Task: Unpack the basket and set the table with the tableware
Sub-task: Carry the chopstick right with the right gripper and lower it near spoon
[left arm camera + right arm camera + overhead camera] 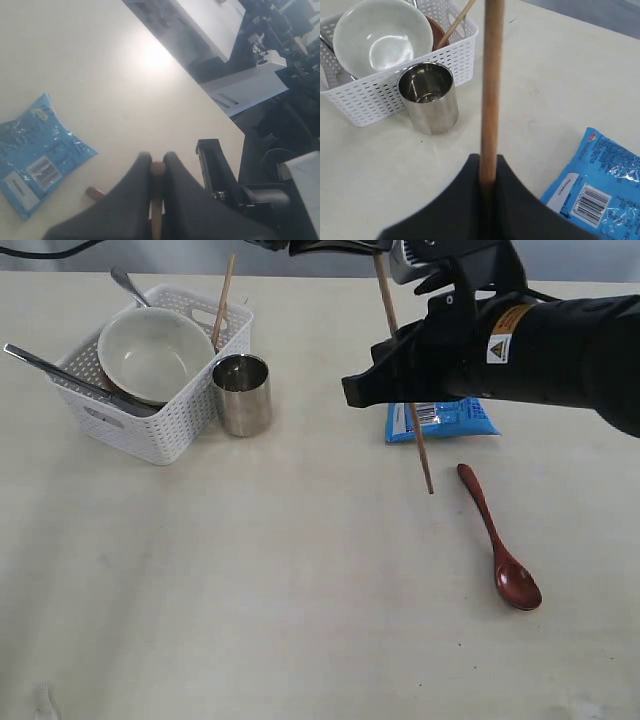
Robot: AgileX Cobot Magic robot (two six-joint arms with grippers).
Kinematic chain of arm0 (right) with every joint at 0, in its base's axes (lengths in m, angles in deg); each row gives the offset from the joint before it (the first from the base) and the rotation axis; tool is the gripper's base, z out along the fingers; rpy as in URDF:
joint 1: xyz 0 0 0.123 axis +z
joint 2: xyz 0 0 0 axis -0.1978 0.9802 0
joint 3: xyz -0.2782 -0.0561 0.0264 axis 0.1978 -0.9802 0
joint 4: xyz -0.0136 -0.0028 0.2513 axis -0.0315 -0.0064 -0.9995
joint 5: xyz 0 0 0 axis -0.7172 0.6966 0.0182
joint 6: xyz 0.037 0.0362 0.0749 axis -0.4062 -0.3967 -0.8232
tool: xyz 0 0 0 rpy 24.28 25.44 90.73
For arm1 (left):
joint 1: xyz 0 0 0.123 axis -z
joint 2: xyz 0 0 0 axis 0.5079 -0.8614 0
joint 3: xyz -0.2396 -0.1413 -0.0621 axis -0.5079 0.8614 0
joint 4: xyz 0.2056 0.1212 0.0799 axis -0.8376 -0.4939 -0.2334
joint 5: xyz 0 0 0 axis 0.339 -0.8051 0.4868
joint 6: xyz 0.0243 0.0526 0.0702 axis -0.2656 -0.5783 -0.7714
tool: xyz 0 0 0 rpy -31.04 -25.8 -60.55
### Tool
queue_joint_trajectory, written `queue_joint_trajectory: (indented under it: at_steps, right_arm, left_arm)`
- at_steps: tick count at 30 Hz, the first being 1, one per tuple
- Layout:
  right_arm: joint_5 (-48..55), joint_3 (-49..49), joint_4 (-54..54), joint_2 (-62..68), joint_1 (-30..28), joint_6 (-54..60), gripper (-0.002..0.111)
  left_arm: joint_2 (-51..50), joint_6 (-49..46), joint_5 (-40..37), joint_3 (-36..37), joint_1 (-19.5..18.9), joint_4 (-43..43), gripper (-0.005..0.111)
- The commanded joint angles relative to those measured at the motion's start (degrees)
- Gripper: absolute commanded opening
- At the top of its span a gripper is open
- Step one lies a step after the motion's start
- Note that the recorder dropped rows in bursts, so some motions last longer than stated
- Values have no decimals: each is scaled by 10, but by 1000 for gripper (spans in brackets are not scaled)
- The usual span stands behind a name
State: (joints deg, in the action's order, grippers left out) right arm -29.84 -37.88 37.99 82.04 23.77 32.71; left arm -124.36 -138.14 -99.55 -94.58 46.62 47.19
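A wooden chopstick (420, 445) hangs steeply tilted above the table (250, 590), gripped at two places. My right gripper (488, 161) is shut on its middle (491, 75). My left gripper (157, 164) is shut on its upper end (157, 169), at the top edge of the exterior view. The white basket (170, 430) at the back left holds the cream bowl (155, 352), another chopstick (223, 300), a steel knife (60, 375), a fork handle (128, 285) and a brown saucer (437, 30). The steel cup (242, 393) stands beside the basket. The reddish-brown spoon (500, 540) lies on the table at the right.
A blue snack packet (455, 418) lies flat under my right arm, just behind the spoon's handle. Past the table's far edge, the left wrist view shows desks and dark equipment (250, 60). The hanging chopstick's lower tip is close to the spoon's handle end.
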Motion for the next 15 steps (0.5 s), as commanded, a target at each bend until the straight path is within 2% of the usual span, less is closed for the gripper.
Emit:
queue_joint_trajectory:
  at_steps: [1,5,8,15]
  right_arm:
    - [6,-2,-8,1,-1,-10,0]
    - [46,-2,-8,1,-8,-20,0]
    - [82,-2,-8,1,-34,-20,0]
    - [186,-2,-8,1,-147,-20,0]
  left_arm:
    - [3,0,21,3,2,2,28]
    - [3,-2,44,3,1,1,57]
    - [3,-2,79,3,0,-8,72]
    - [3,-2,106,3,0,-71,73]
